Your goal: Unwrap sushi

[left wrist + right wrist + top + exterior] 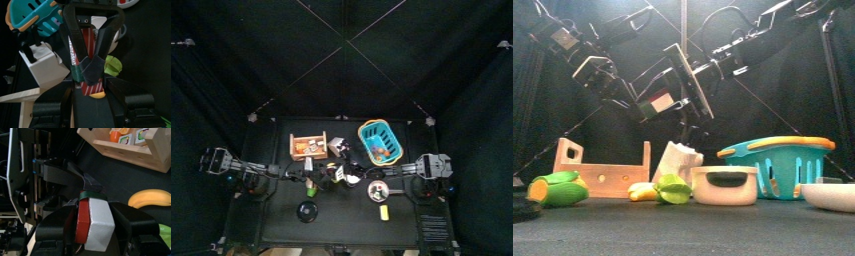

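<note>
The sushi is a white block with a red side and a green band. My left gripper is shut on it, one jaw against each side. The green band is still around it, with my right gripper's tips at the band. In the left wrist view the left gripper is shut on the red and green sushi, with a white box beside it. From the front, the sushi is held up in the air between the grippers. Both grippers meet at mid-table in the top view.
A wooden crate with toy food stands on the left, a teal basket with an orange handle on the right. Green toy foods, a banana, a small pot and a white bowl lie along the front.
</note>
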